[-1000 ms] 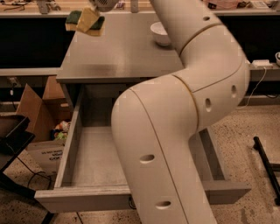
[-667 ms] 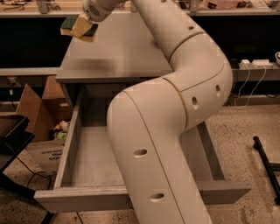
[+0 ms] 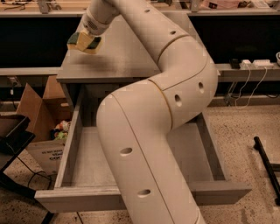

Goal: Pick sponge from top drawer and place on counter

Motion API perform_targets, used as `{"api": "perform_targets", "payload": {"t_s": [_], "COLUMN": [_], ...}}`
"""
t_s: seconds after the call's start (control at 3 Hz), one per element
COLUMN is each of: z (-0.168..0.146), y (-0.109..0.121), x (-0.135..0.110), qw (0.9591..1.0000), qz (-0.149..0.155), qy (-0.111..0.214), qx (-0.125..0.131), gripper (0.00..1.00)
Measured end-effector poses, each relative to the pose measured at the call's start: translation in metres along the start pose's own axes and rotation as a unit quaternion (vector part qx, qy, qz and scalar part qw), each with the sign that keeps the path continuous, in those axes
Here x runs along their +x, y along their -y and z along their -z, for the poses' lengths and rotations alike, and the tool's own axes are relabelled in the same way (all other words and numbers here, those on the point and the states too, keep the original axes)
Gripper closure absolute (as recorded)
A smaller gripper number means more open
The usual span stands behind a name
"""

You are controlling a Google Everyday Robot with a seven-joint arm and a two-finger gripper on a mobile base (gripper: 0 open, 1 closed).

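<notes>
The sponge (image 3: pixel 84 42), dark green over pale yellow, hangs in the air over the left part of the grey counter (image 3: pixel 127 59) and casts a shadow on it. My gripper (image 3: pixel 89 36) is at the end of the white arm, at the upper left, opening around the sponge from above. The top drawer (image 3: pixel 83 166) is pulled fully open below the counter. Its visible grey floor is bare, and my arm hides its middle and its handle.
An open cardboard box (image 3: pixel 41 116) with clutter stands on the floor left of the drawer, with a black stand (image 3: pixel 13 138) in front of it. A pale wooden bench (image 3: pixel 52 6) runs behind the counter. Cables and a power strip (image 3: pixel 253 63) are at the right. A black bar (image 3: pixel 267 164) lies on the floor.
My arm has swung left and a little lower, bringing the sponge down towards the left part of the counter top. The white bowl seen earlier is now hidden behind my arm.
</notes>
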State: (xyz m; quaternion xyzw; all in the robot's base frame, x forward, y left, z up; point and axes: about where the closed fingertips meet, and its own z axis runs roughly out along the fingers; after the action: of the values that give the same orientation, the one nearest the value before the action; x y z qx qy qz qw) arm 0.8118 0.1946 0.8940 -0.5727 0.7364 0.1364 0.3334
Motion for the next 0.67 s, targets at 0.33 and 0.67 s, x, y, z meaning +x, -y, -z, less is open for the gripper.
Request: {"api": "perform_targets", "payload": {"t_s": [0.33,0.67], "z": [-0.0001,-0.0001], "y": [0.0000,0.0000], "x": [0.0000,0.0000], "qw": [1.0000,1.0000], "qz": [0.000,0.000], "qy": [0.000,0.000], "qx": [0.000,0.000], "gripper": [0.50,0.26]}}
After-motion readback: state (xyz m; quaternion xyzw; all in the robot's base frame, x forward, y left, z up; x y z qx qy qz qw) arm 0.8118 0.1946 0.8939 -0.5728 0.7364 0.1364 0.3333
